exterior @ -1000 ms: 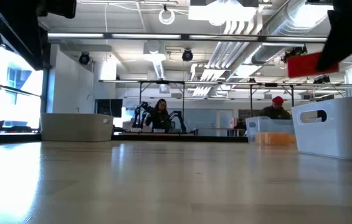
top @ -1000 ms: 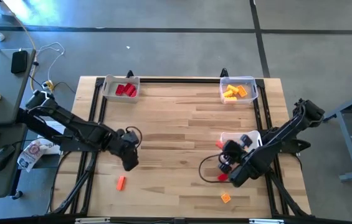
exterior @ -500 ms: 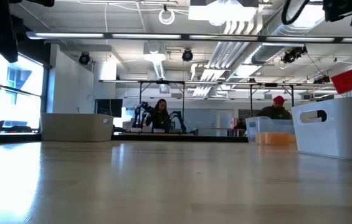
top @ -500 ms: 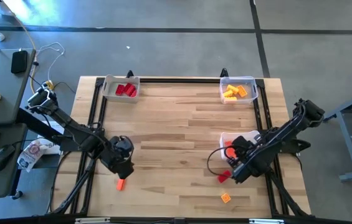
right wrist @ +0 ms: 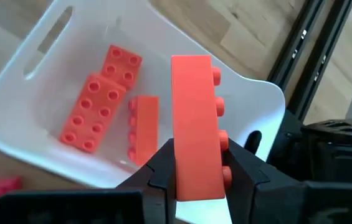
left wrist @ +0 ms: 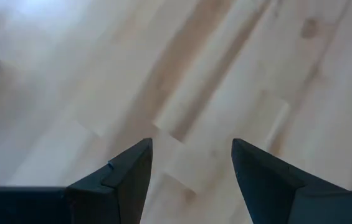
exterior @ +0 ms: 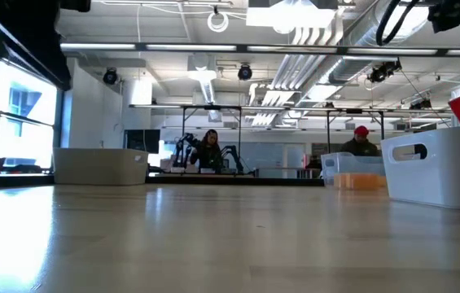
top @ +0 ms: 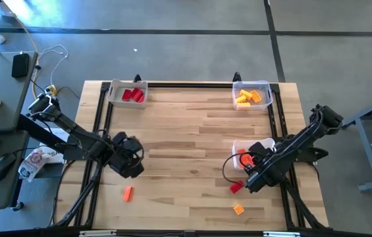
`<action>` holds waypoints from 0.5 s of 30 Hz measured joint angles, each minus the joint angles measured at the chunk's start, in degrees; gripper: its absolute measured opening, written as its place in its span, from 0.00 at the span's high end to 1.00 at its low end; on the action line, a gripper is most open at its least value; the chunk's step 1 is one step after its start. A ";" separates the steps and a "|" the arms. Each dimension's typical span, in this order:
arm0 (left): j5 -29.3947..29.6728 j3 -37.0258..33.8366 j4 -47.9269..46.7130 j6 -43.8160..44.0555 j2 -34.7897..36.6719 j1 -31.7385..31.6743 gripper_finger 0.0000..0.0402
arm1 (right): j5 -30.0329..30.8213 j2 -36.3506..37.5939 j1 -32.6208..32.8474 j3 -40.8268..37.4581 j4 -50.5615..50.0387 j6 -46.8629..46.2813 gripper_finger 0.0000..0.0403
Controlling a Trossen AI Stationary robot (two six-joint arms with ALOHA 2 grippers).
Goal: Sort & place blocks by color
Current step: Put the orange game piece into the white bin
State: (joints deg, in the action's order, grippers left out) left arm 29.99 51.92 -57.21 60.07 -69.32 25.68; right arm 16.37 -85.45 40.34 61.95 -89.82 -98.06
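Since a second ago the right gripper (top: 250,168) has carried its orange-red block (right wrist: 195,134) to the white bin (top: 238,145)'s edge. Left gripper (left wrist: 191,171) (released, empty) hovers over bare counter (left wrist: 238,68). Right wrist: three blocks (right wrist: 98,106) lie inside.

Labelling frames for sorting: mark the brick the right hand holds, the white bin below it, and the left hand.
orange-red brick (right wrist: 194,127), right wrist view, its long flat face.
white bin (right wrist: 35,84), right wrist view, rim beside the handle slot.
left hand (left wrist: 191,163), left wrist view, midway between fingertips.
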 joint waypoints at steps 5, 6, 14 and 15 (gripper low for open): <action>4.05 0.00 0.48 -9.83 0.00 -4.88 0.49 | 0.53 0.00 -0.78 -1.23 1.35 -3.99 0.82; 4.89 0.00 0.48 -11.77 0.00 -5.99 0.49 | 0.44 0.00 -1.01 -2.22 2.35 -4.46 0.82; 10.98 0.00 2.12 -26.32 0.00 -16.21 0.49 | -2.44 -0.02 -3.38 -10.42 8.81 -6.41 0.82; 10.96 0.00 2.25 -27.77 0.00 -17.56 0.49 | -3.14 -0.02 -3.86 -10.98 9.30 -6.51 0.82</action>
State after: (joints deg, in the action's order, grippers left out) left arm 40.95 51.92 -54.97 32.30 -69.32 8.12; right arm 13.23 -85.47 36.48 50.98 -80.52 -104.57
